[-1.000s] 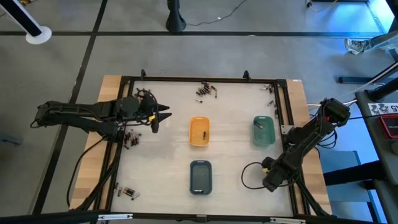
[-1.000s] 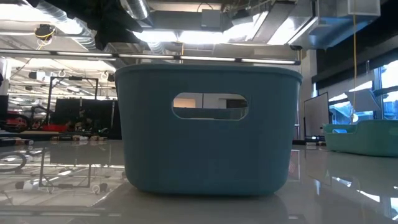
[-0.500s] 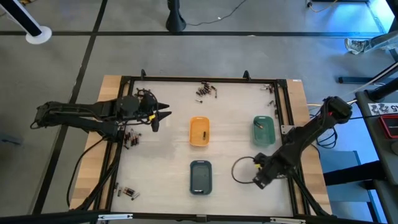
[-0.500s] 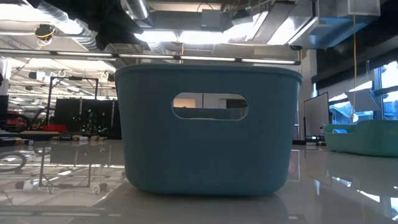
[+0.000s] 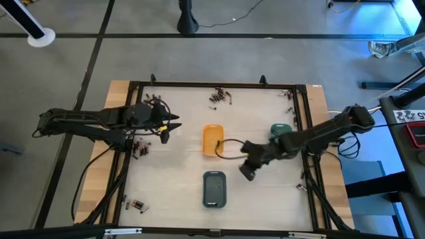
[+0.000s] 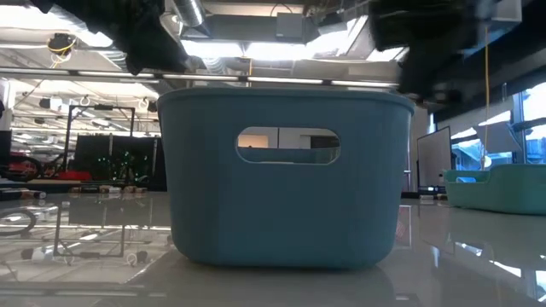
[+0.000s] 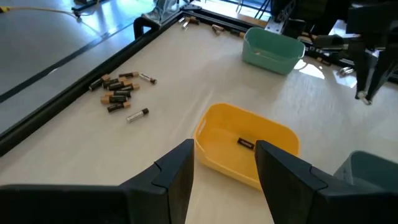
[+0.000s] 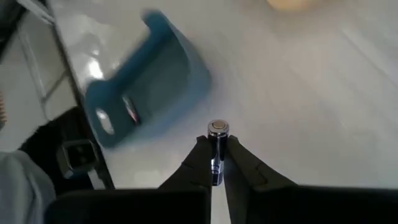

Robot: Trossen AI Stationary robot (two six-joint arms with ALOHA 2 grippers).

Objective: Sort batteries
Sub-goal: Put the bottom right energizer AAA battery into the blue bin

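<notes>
swinging in from the table's right edge, my right arm now reaches over the middle, where a second ago it was folded back by the lower right corner; its gripper (image 5: 247, 171) hangs between the orange tray (image 5: 212, 140) and the blue tray (image 5: 214, 188), just off the blue tray's upper right corner. i read that as the carry leg of one sort: a cell is picked and on its way to a tray, not yet dropped

the right wrist view shows the fingers pinched tight on a silvery battery (image 8: 216, 144), held upright with its cap poking out past the tips, the blue tray (image 8: 144, 79) off to one side and below. which tray it is meant for i can't tell yet

my left arm has barely moved; its gripper (image 5: 169, 123) waits over the left part of the table with fingers (image 7: 174, 174) partly apart and nothing between them, looking at the orange tray (image 7: 214, 129) where one dark cell (image 7: 246, 144) already lies

loose batteries are still out: a cluster (image 5: 220, 97) at the far edge, some (image 5: 139, 147) by the left arm, a few (image 5: 137, 205) at the near left corner, so plenty remains
</notes>
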